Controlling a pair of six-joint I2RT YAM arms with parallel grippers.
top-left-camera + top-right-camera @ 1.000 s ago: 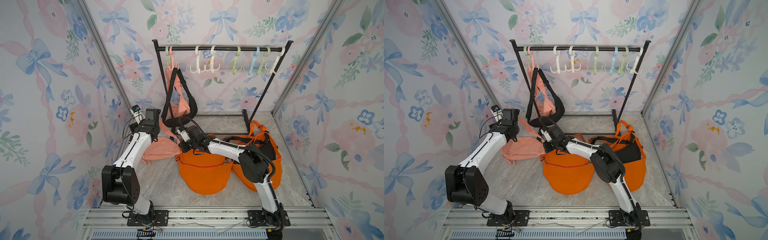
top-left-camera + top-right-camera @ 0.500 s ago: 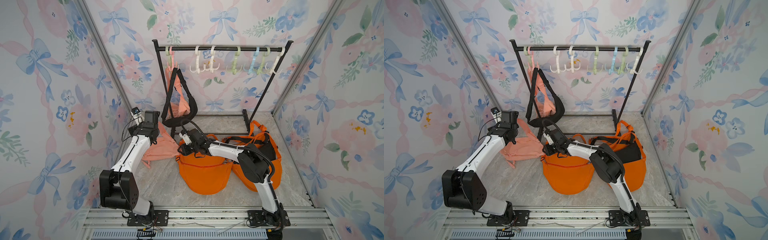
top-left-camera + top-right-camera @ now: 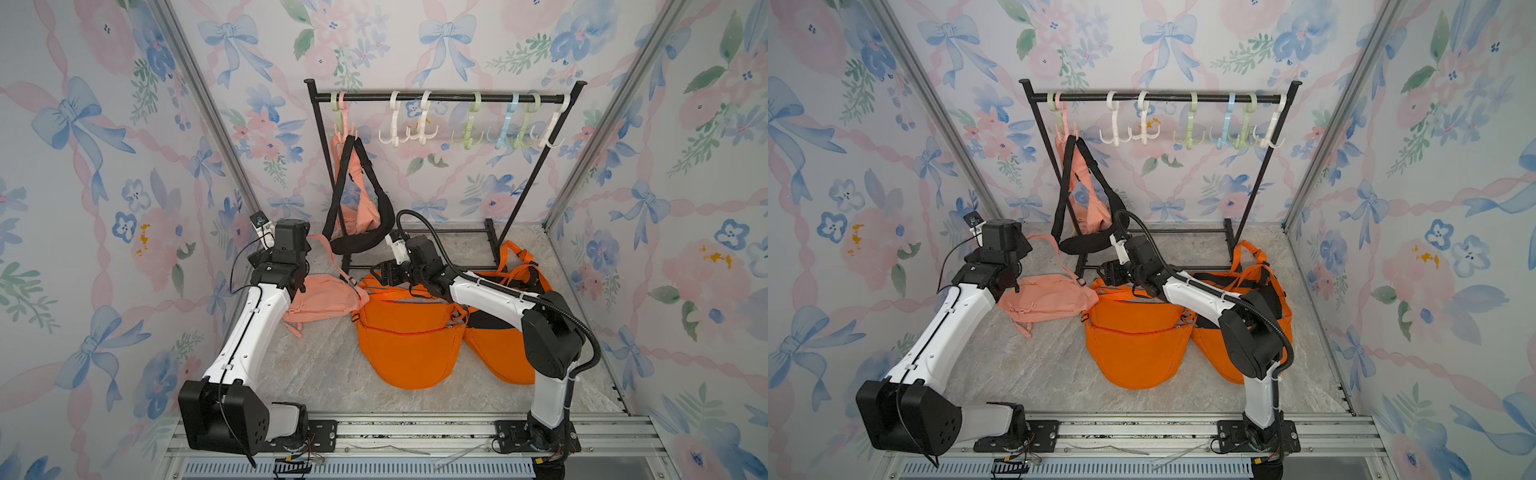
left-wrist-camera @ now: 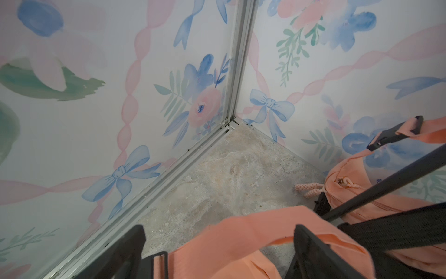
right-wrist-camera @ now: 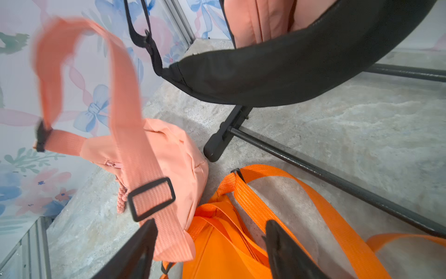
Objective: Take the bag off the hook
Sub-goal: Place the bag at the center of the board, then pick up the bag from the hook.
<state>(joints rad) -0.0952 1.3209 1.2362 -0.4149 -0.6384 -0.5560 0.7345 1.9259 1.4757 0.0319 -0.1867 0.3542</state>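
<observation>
A black bag (image 3: 360, 244) and a pink bag (image 3: 358, 214) behind it hang from the leftmost hooks (image 3: 343, 124) of the black rack (image 3: 440, 98); both show in both top views, black bag (image 3: 1084, 243). A second pink bag (image 3: 328, 296) lies on the floor, its strap (image 5: 125, 113) looping up, blurred. My left gripper (image 4: 219, 232) is open with that pink strap (image 4: 241, 232) lying loosely across the gap. My right gripper (image 5: 212, 224) is open just above an orange bag (image 5: 224, 256), with the pink strap's end beside one finger (image 5: 135, 251). In a top view the right gripper (image 3: 384, 272) sits below the black bag.
Two orange bags (image 3: 409, 345) (image 3: 498, 353) lie on the marble floor under my right arm. Several empty hooks (image 3: 469, 124) hang along the bar. The rack's foot (image 5: 217, 142) and base rail (image 5: 337, 183) run close by. Floral walls close in on three sides.
My right gripper has gone from shut to open and shifted slightly right; the pink strap has come free and is swinging. The left gripper has opened a little wider.
</observation>
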